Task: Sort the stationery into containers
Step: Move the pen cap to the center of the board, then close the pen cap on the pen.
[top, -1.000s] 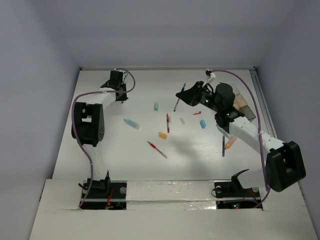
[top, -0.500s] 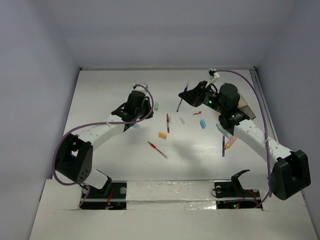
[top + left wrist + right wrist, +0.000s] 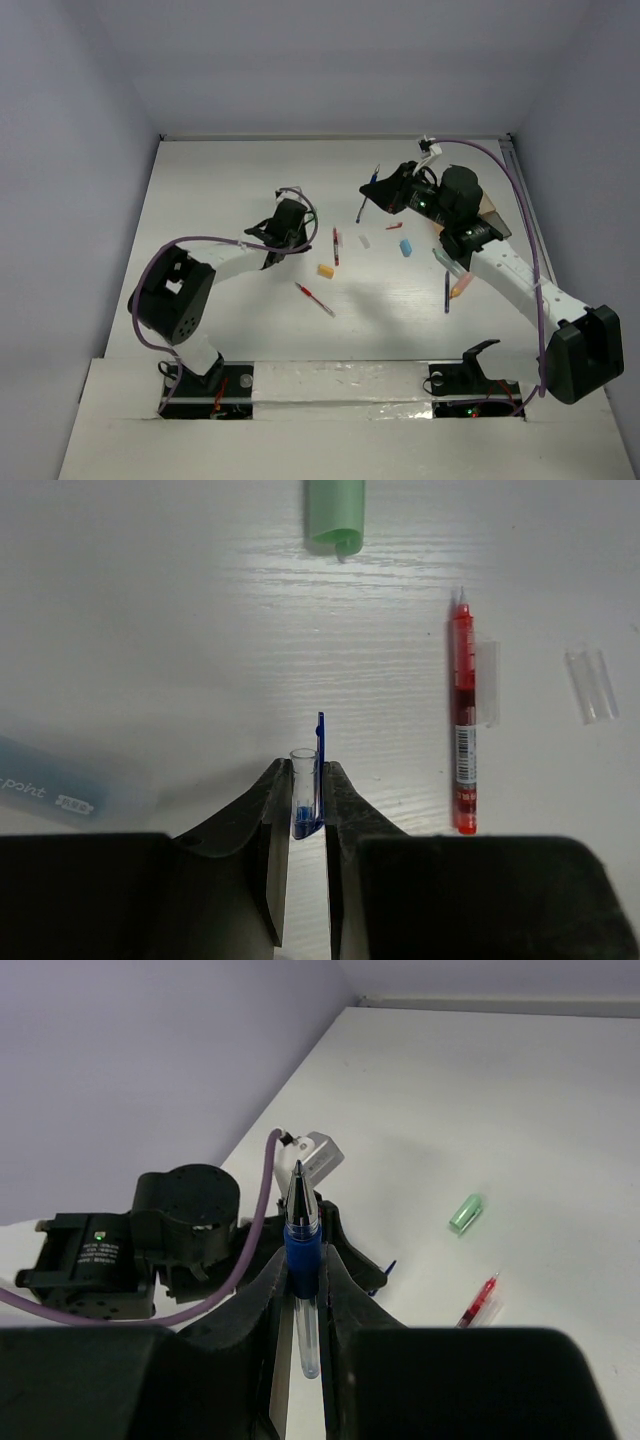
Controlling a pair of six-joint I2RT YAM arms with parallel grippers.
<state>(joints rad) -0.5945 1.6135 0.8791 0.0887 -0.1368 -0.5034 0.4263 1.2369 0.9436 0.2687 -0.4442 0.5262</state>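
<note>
Left gripper [image 3: 307,780], swung in from the far-left corner, is now pinching a small clear-blue pen cap [image 3: 305,785] at the middle of the tabletop [image 3: 220,300]. Farther right, we are seeing the right gripper [image 3: 308,1258] clamping a thin blue pen [image 3: 300,1235] near the tan-tinted compartment box [image 3: 492,213]; capping is probably next.

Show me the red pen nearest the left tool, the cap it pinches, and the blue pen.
red pen [image 3: 462,715]: left wrist view, middle of its barrel.
pen cap [image 3: 304,780]: left wrist view, its clear tube.
blue pen [image 3: 302,1248]: right wrist view, its blue grip.
</note>
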